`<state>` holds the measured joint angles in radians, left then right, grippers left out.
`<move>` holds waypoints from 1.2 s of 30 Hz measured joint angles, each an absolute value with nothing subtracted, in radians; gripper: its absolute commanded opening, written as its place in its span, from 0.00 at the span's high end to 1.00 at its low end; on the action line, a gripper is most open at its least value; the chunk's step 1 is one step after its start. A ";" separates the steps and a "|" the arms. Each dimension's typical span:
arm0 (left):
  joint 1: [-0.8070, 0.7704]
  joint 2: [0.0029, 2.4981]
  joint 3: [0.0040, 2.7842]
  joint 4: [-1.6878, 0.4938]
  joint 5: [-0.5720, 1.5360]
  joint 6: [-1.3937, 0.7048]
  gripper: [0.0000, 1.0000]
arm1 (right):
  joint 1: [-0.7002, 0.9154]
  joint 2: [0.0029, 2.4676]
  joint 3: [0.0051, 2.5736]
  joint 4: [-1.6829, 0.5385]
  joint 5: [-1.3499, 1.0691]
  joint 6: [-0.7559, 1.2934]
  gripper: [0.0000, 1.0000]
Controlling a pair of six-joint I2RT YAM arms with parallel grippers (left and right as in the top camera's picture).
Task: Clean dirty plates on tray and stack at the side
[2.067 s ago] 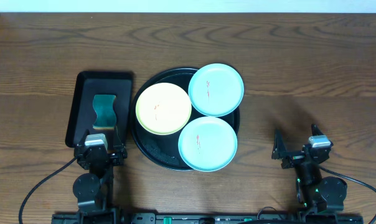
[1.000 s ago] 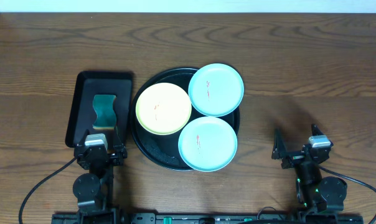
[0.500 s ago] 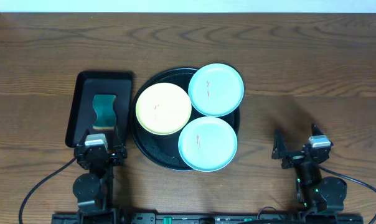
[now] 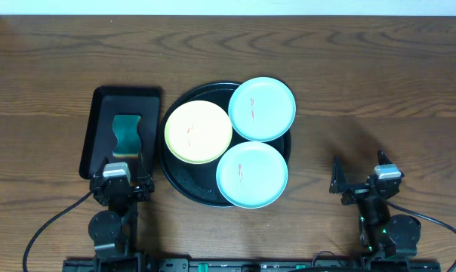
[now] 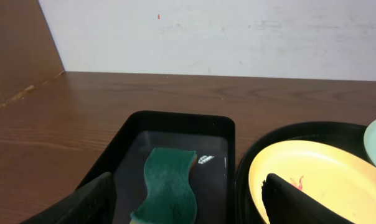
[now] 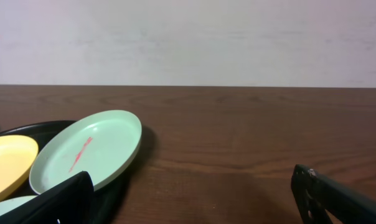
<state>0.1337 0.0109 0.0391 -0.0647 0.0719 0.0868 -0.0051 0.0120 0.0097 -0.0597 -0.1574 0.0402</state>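
All three plates, namely the yellow plate (image 4: 198,131), far green plate (image 4: 262,109) and near green plate (image 4: 251,174), lie on the tray (image 4: 184,183) — overhead, left claw (image 4: 121,183) and right claw (image 4: 358,181) seem spread; wrist views confirm both released, empty

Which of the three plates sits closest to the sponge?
The pale yellow plate, leftmost on the round tray; the far blue-green plate and near blue-green plate lie further right.
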 measured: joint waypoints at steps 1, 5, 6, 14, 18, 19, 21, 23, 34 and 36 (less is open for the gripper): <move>0.134 0.011 0.039 -0.065 0.072 0.087 0.25 | -0.005 0.012 0.010 -0.060 -0.157 0.040 0.01; 0.134 0.011 0.039 -0.064 0.072 0.086 0.25 | -0.005 0.012 0.010 -0.060 -0.157 0.040 0.01; 0.134 0.011 0.039 -0.065 0.072 0.086 0.25 | -0.005 0.012 0.010 -0.060 -0.157 0.040 0.01; 0.134 0.011 0.039 -0.062 0.077 0.087 0.25 | -0.005 0.012 0.009 -0.001 -0.144 0.041 0.01; 0.134 0.011 0.038 -0.060 0.104 0.086 0.25 | -0.005 0.012 0.009 0.009 -0.154 0.062 0.01; 0.134 0.011 0.038 -0.059 0.116 0.085 0.25 | -0.005 0.012 0.008 0.019 -0.157 0.079 0.01; 0.134 0.012 0.039 -0.057 0.141 0.078 0.25 | -0.005 0.013 0.007 0.048 -0.160 0.107 0.01; 0.134 0.023 0.045 -0.064 0.160 0.070 0.25 | -0.005 0.013 0.007 0.101 -0.162 0.135 0.01; 0.134 0.337 0.395 -0.090 0.249 0.049 0.25 | -0.005 0.017 0.070 0.245 -0.165 0.194 0.01; 0.134 0.408 0.475 -0.116 0.261 0.049 0.25 | -0.005 0.025 0.104 0.246 -0.165 0.194 0.01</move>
